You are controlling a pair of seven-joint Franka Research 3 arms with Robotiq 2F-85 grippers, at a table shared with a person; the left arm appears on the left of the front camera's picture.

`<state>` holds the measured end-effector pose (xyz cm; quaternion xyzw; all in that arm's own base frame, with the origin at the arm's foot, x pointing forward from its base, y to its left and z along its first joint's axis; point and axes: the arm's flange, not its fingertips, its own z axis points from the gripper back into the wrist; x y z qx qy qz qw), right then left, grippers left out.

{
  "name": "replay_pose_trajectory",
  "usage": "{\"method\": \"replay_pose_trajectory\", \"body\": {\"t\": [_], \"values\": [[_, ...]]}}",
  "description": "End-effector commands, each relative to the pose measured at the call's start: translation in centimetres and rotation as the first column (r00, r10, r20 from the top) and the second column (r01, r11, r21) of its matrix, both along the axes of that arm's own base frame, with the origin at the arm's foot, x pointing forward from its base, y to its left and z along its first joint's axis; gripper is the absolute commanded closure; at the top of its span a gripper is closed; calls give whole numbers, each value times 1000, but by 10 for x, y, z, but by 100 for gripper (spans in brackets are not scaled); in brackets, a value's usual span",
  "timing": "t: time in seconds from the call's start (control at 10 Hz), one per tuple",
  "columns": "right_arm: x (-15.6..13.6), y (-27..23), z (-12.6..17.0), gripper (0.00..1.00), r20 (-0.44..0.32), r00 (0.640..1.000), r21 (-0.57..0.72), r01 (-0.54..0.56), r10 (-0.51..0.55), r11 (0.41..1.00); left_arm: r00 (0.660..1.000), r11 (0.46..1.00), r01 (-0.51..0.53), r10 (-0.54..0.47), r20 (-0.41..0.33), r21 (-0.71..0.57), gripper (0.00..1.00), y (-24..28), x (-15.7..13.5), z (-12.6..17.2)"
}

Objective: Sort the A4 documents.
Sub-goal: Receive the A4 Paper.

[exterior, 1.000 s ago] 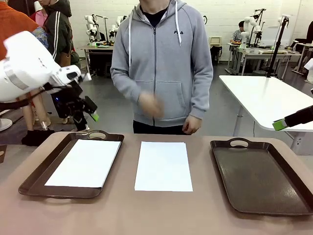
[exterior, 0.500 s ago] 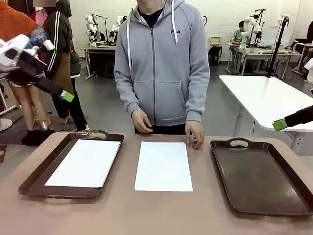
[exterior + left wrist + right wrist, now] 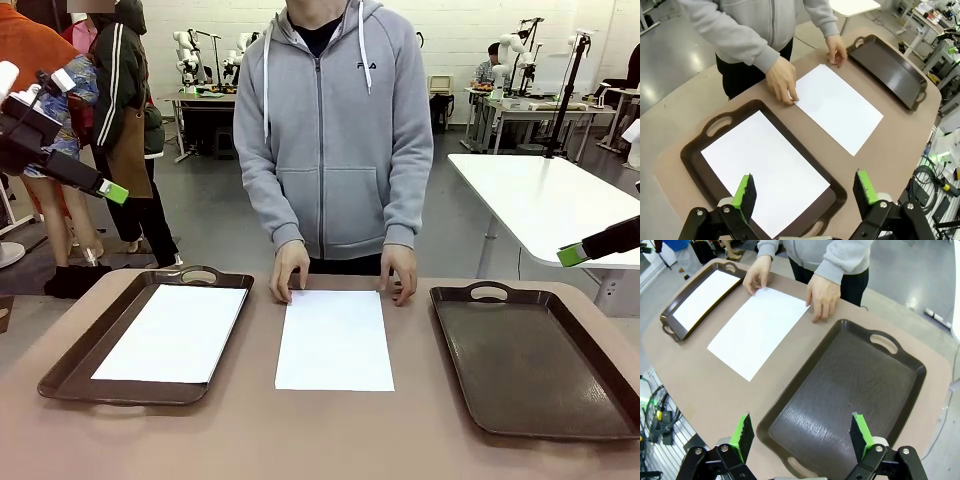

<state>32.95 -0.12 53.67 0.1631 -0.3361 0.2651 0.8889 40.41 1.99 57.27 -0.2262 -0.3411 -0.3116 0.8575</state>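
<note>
a4 sheet [image 3: 335, 340] lay mid-desk [image 3: 250, 430], far corners under a person's hands [image 3: 290, 275]; another sheet [image 3: 172, 332] in the left tray [image 3: 60, 375]. thin, limp, probably slippery: a near edge suited pinching. left claw [image 3: 805, 187], right claw [image 3: 801, 432] gaped wide.

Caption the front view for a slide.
Person's hands at middle sheet's far corners; left tray holds another sheet; right tray bare.

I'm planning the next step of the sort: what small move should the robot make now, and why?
Probably lower the open right jaws toward the near edge of the loose sheet, but hold off gripping: the person's hands rest at its far corners. The left tray already holds a sheet; the right tray is bare, so it likely goes there.
</note>
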Motion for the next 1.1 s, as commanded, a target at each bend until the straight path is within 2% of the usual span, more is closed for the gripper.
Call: {"method": "replay_pose_trajectory", "body": {"t": [0.0,0.5,1.0], "values": [[2,0,-2,0,-6,1000,17,-11,11,1000,1000,1000,-25,25,-7,14,0,-6,-10,-5],[2,0,-2,0,-6,1000,17,-11,11,1000,999,1000,-13,14,-29,11,0,-7,-6,-7],[2,0,-2,0,-6,1000,17,-11,11,1000,1000,1000,-3,3,-16,-8,0,-4,-6,-7]]}}
